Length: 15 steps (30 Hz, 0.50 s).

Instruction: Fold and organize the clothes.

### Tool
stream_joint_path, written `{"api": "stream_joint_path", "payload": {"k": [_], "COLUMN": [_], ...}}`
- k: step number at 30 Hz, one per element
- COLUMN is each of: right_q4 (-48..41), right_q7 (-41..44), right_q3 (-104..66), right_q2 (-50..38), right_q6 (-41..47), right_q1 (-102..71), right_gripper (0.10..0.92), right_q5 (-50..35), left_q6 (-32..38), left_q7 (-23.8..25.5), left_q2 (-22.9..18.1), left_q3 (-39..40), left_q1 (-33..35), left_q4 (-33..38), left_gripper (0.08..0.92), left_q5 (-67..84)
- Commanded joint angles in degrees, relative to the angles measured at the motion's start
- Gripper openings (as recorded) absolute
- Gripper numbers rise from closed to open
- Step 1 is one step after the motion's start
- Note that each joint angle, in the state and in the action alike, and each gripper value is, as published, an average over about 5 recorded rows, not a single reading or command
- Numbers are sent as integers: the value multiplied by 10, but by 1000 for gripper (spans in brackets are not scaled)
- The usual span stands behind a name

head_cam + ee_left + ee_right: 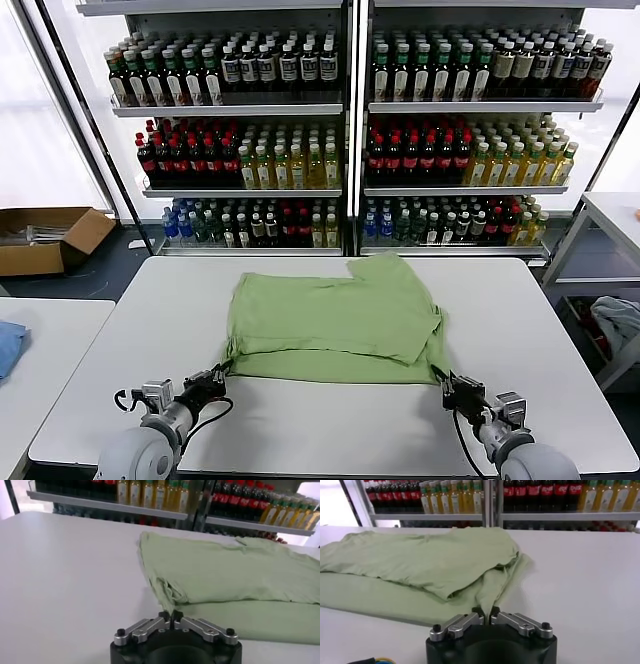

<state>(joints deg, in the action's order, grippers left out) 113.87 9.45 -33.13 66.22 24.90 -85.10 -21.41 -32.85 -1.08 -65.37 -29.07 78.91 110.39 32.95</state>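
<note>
While both arms sit low at the near edge of the desk (520, 330), you are at the gripping stage of a fold: the polo shirt (335, 320) lies plain side up in the middle of the desk, already doubled on itself, with an upper layer resting over a wider lower layer that shows as a strip along the near side. Your left tool (216, 378) is at the shirt's near left corner, and its wrist view shows the jaws drawn together with the fabric's corner running right into them (170, 616), so I judge it closed on the shirt. Your right tool (447, 381) mirrors this at the near right corner, jaws nearly together with a thin tongue of cloth pinched between them (487, 612). The rest of the shirt stretches away from both tools toward the bottle shelves (350, 130). Next you would likely open both tools and let the corners go where they lie; keep the two tools steady as they open, so that the lower layer does not drag the upper one askew.
</note>
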Motion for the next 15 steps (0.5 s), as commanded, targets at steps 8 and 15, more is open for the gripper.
{"api": "stream_joint_path", "payload": {"k": [8, 15], "right_q4": [173, 199], "right_q7": [-2, -23], "right_q3": [-34, -31], "right_q2": [4, 12], "right_q6": [-10, -2], "right_q1": [-232, -277], "right_gripper": [149, 150], "right_q5": [34, 41], "left_q6": [-2, -2], "left_q7": [12, 13], "left_q2": [7, -6], "left_q3": [-157, -152], "left_q1": [287, 339], "left_q4": [178, 210], "left_gripper": [92, 92], "left_q5": [-10, -51]}}
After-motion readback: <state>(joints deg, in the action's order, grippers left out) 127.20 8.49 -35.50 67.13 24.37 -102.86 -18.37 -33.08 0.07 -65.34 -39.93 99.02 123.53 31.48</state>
